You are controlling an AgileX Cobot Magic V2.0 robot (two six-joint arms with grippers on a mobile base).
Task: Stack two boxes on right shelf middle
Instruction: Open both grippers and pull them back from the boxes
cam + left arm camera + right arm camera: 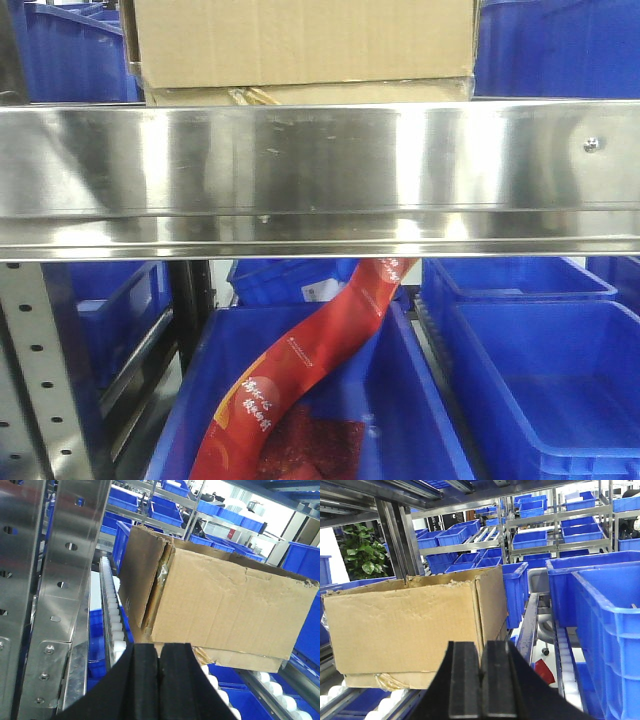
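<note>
Both grippers — left gripper [159, 672], right gripper [481, 680] — clenched empty, just before the stacked boxes [220, 605].

Front camera: close, level with the shelf rail [320, 175], cardboard box [300, 45] at 12 o'clock above. Left wrist camera: from box's left end, looking over closed pads [145, 680]. Right wrist camera: from opposite end. All 3 share the box.

Racks: rows of steel shelving [555, 520] fill the upper right of the right wrist view, loaded with blue bins [532, 539].
Plant: green leafy plant [362, 555] at left.
Light: bright daylight at upper right of the left wrist view.
</note>
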